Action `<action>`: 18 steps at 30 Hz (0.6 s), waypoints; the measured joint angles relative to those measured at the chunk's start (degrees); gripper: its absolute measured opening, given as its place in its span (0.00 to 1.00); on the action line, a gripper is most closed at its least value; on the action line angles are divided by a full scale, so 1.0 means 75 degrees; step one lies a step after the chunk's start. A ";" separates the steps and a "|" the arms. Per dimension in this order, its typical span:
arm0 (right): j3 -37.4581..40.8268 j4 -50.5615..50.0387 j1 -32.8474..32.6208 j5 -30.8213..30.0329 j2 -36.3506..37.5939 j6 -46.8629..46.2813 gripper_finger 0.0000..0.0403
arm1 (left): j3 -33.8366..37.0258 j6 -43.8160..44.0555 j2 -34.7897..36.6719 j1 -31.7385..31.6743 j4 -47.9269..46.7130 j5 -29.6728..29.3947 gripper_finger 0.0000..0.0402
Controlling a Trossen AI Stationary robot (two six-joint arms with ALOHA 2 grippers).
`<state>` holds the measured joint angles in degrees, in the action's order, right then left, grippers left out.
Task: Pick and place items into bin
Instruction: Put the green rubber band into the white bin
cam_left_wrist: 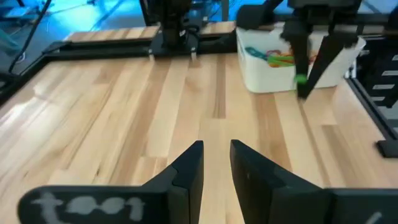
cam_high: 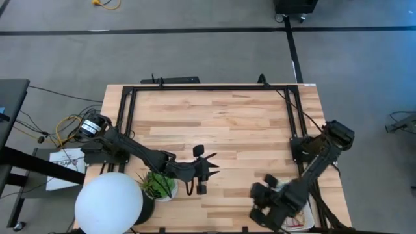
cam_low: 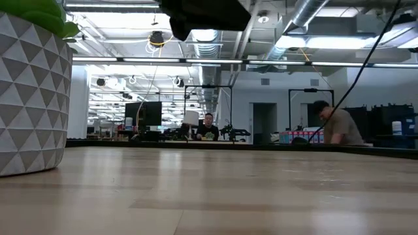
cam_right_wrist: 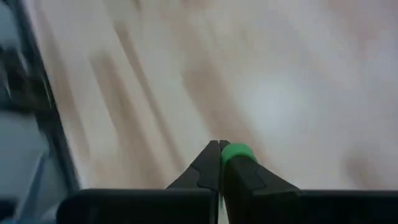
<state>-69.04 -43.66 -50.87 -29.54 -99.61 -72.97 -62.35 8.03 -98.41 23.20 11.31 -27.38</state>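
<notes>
Pale wooden planks of the table [cam_high: 221, 123] fill our view from above, edged by a black metal frame, with a large white round ball-like lamp [cam_high: 108, 203] and a green potted plant [cam_high: 158, 184] at the near left corner. Across the table we see an open office where two people sit far behind.

Our left pincer [cam_left_wrist: 216, 163] hovers just beside the plant, over bare wood, its two dark fingers [cam_left_wrist: 188, 169] a little apart with nothing between them.

Our right pincer [cam_right_wrist: 221, 163] hangs just left of the small shallow white rectangular plastic bin [cam_left_wrist: 267, 65] at the near right corner. Its fingers are pressed together on a small green rubber-band loop [cam_right_wrist: 236, 151], which shows at the very tips. In the left wrist view we make out more loops, teal, orange and green, lying inside the bin.
</notes>
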 joint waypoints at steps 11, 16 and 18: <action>-0.0966 -0.4244 -0.1168 0.3725 0.0015 -0.4427 0.00 | 0.0000 0.0105 -0.0009 -0.0009 -0.0054 0.0000 0.18; -0.0985 -0.4019 -0.1512 0.4317 0.0012 -0.5089 0.04 | 0.0000 0.0231 -0.0038 -0.0009 -0.0060 0.0015 0.18; -0.0985 -0.3634 -0.1604 0.4265 0.0012 -0.5104 0.08 | 0.0000 0.0231 -0.0038 -0.0009 -0.0067 0.0015 0.18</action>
<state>-76.42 -70.91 -62.90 2.44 -99.53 -111.26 -62.35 9.76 -98.70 23.14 10.81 -27.27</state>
